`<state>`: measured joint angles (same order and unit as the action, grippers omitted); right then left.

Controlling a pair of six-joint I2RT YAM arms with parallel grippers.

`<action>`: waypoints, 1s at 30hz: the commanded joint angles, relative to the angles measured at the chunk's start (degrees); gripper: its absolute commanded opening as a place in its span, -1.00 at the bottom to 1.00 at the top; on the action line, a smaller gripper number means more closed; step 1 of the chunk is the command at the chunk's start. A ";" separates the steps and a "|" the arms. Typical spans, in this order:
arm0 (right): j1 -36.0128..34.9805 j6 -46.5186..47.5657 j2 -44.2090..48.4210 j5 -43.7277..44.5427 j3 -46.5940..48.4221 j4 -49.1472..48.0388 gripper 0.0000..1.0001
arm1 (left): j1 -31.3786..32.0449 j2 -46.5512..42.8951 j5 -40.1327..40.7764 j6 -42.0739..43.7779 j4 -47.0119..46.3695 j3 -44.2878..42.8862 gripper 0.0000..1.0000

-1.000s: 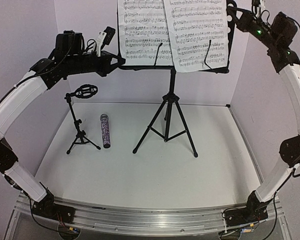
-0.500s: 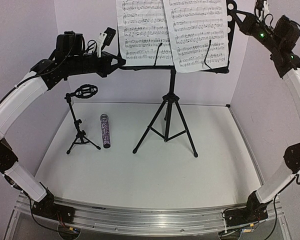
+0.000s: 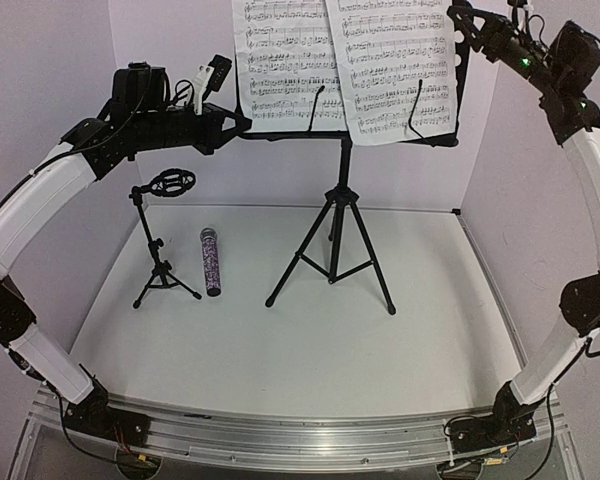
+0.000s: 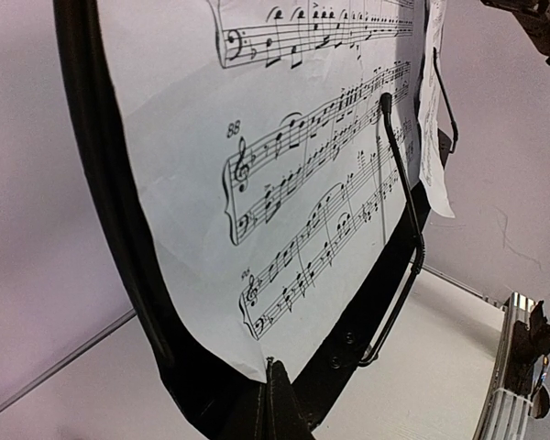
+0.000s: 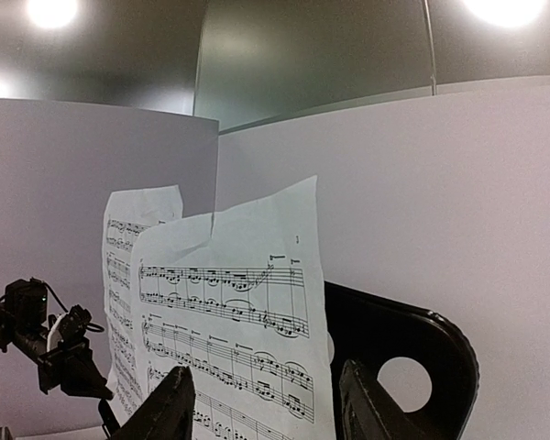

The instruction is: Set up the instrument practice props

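Two white printed music sheets, the left sheet and the right sheet, stood side by side with the right one overlapping the left. Both rested on the black tripod music stand, each crossed by a thin wire page holder.

Stand: upright on three spread legs at the rear middle of the white desk.

Microphone: one, glittery purple-silver, lying flat on the desk left of the stand's legs.

Mic stand: one, small black tripod, upright, just left of the microphone.

Left gripper: raised at the lower left corner of the music stand's plate, fingers drawn together on its bottom rim.

Right gripper: raised at the plate's upper right corner, fingers spread apart. The right sheet's edge showed between them, and the plate's rounded black corner to the right of them. Contact could not be told.
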<state>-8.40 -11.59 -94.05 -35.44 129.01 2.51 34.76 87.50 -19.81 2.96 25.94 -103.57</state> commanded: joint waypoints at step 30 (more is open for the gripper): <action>-0.18 -0.48 -1.78 -0.10 -0.41 -0.44 -0.99 | -0.40 -1.37 -0.16 0.20 -1.29 -0.40 -1.00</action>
<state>-8.40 -12.27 -97.71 -37.05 129.19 3.08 34.76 87.50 -19.90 3.01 25.95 -103.57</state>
